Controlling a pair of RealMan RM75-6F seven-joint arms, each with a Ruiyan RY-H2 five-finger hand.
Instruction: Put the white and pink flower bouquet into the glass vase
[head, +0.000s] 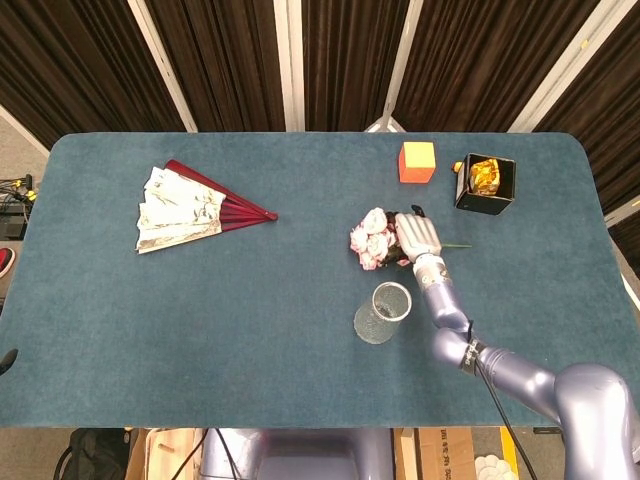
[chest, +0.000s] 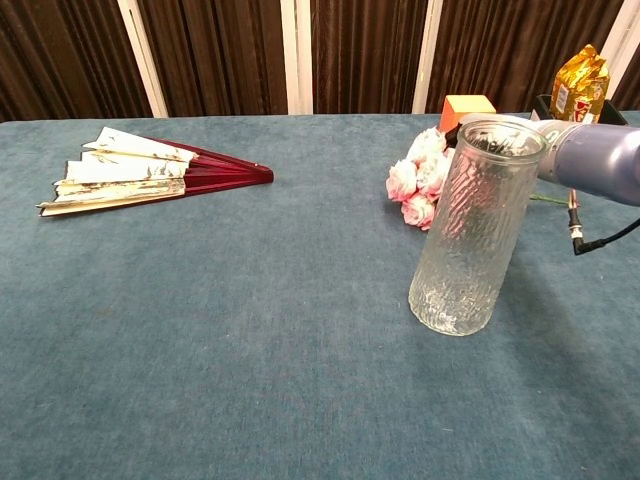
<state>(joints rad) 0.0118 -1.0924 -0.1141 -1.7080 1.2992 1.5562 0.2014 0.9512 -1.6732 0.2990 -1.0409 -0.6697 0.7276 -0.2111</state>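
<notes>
My worktop (head: 300, 300) is covered in teal cloth. On it lie a half-open red and white fan (head: 190, 208) at my left, an orange cube (head: 417, 161) and a black box (head: 487, 184) at the far edge, the bouquet (head: 372, 238) on its side, and the glass vase (head: 382, 313) upright near it.

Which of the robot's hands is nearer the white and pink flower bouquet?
The right hand: it lies over the white and pink flower bouquet's stem end. Of the left hand only a dark fingertip appears, at the head view's left edge.
</notes>
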